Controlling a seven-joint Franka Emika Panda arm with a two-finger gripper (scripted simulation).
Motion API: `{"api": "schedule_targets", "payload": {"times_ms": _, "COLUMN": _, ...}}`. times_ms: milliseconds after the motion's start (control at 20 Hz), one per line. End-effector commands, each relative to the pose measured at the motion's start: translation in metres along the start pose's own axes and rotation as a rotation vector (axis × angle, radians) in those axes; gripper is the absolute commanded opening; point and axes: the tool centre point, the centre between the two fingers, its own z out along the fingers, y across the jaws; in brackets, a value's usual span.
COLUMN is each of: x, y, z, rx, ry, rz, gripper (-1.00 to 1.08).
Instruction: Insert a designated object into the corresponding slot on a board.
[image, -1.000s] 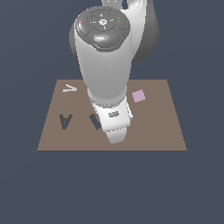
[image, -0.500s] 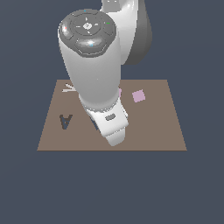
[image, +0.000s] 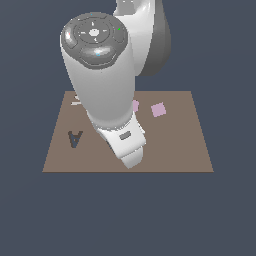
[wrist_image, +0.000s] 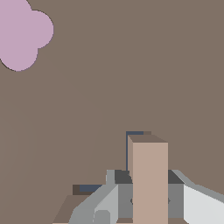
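Note:
In the wrist view my gripper is shut on the designated object, a light-tan L-shaped piece held between the grey fingers. It hangs just over the slot, whose dark edge shows as thin slivers along the piece's sides. The brown board fills the rest of that view. In the exterior view the arm's white body hides the piece and the slot; the board shows around it.
A dark A-shaped cutout lies at the exterior view's left. A pink block sits toward the back, a second one peeks from behind the arm. A pink lobed shape shows in the wrist view. A small white piece lies at the back left.
The arm has swung toward the exterior view's left and leaned over the board. It now covers the dark slot that showed beside it one second ago.

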Motion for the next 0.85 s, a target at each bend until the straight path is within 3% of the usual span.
{"api": "schedule_targets", "payload": {"times_ms": 0, "x": 0.0000, "y": 0.0001, "z": 0.0003, "rx": 0.000, "ry": 0.000, "rz": 0.000, "gripper": -1.00}}
{"api": "schedule_targets", "payload": {"times_ms": 300, "x": 0.0001, "y": 0.0008, "z": 0.0098, "rx": 0.000, "ry": 0.000, "rz": -0.005, "gripper": -1.00}}
{"api": "schedule_targets", "payload": {"times_ms": 350, "x": 0.0001, "y": 0.0008, "z": 0.0098, "rx": 0.000, "ry": 0.000, "rz": -0.005, "gripper": 1.00}}
{"api": "schedule_targets", "payload": {"times_ms": 800, "x": 0.0001, "y": 0.0008, "z": 0.0098, "rx": 0.000, "ry": 0.000, "rz": -0.005, "gripper": 1.00}}
